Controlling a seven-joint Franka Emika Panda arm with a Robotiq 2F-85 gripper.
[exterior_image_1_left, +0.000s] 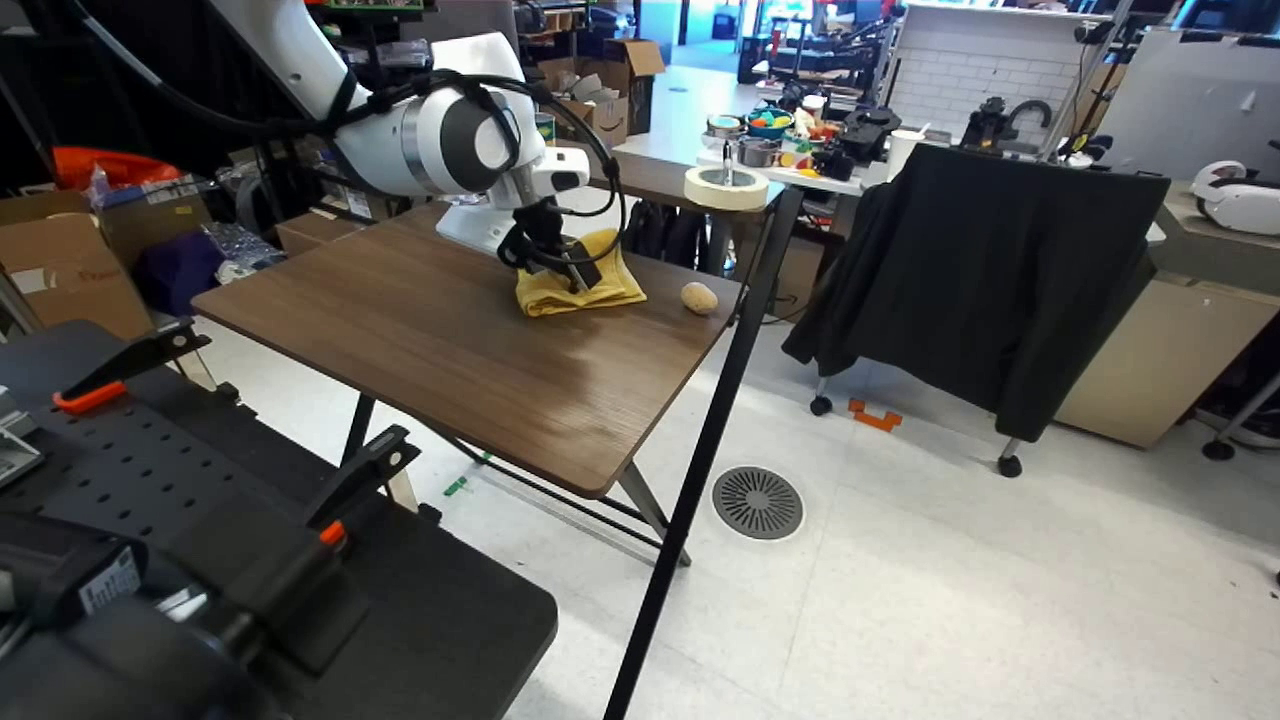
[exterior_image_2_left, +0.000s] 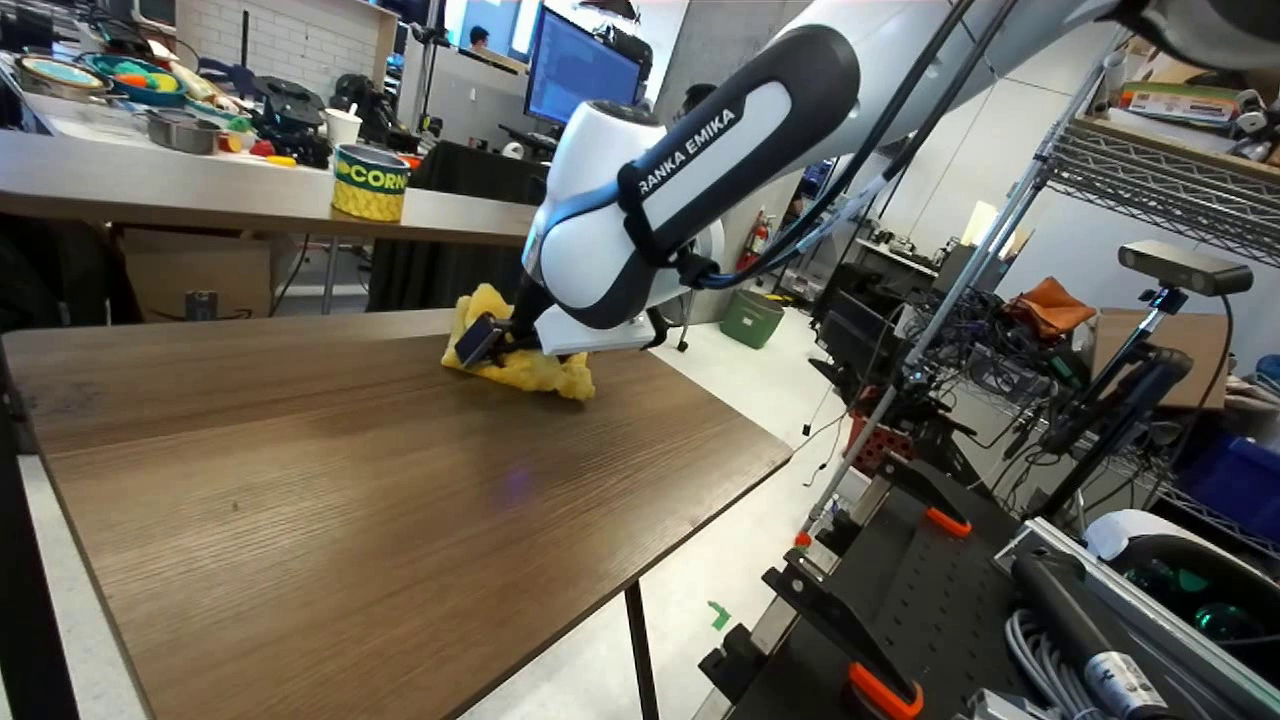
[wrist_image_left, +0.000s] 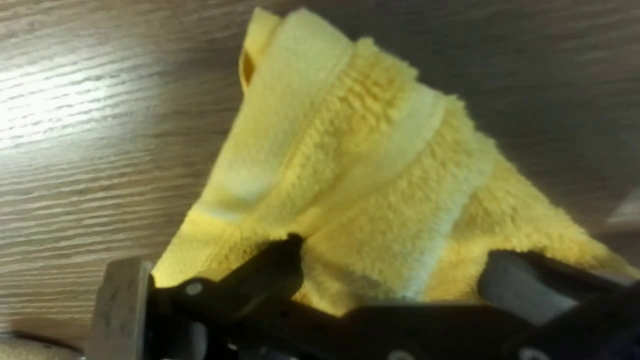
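A folded yellow towel lies on the brown table; it shows in both exterior views (exterior_image_1_left: 622, 287) (exterior_image_2_left: 548, 372) and fills the middle of the wrist view (wrist_image_left: 390, 170). My gripper is tilted low over the towel in both exterior views (exterior_image_1_left: 582, 274) (exterior_image_2_left: 488, 342). In the wrist view its two dark fingers (wrist_image_left: 395, 260) stand wide apart, with towel cloth showing between and beyond them. The fingertips are at or against the cloth; whether they press on it I cannot tell. A tan, potato-like object (exterior_image_1_left: 699, 298) lies near the table's edge, apart from the towel.
The brown table (exterior_image_1_left: 420, 320) has a black post (exterior_image_1_left: 690, 470) by one edge. A black workbench (exterior_image_1_left: 430, 590) with clamps stands nearby. A raised shelf behind the table holds a tape roll (exterior_image_1_left: 727, 190) and a corn can (exterior_image_2_left: 370, 184). Black cloth (exterior_image_1_left: 970, 280) hangs over a wheeled frame.
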